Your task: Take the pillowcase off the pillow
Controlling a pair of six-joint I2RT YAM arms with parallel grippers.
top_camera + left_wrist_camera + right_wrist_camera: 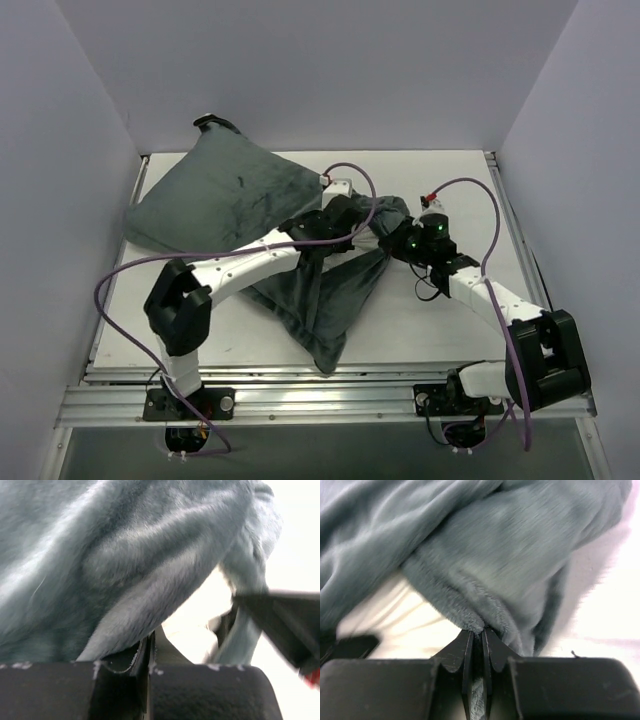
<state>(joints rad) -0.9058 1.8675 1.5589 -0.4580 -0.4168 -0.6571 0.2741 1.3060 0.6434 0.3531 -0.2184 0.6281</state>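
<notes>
The pillowcase [220, 200] shows its plain grey-green velvety face. It lies plump over the far left of the white table [450, 330], and a slack part trails to the near middle. The pillow is partly in view, pale and creased, between the two grippers; no zebra stripes show. My left gripper [345, 222] is shut on a fold of the pillowcase [125, 555], jaws together in the left wrist view [150, 642]. My right gripper [398, 240] is shut on a bunched edge of the pillowcase [510, 555], which runs down between its jaws [477, 632]. The two grippers are close together at the table's middle.
White walls close in the table on the left, back and right. A metal rail [330, 398] runs along the near edge by the arm bases. Purple cables [480, 200] loop over both arms. A dark tab [214, 124] sticks out at the pillowcase's far corner.
</notes>
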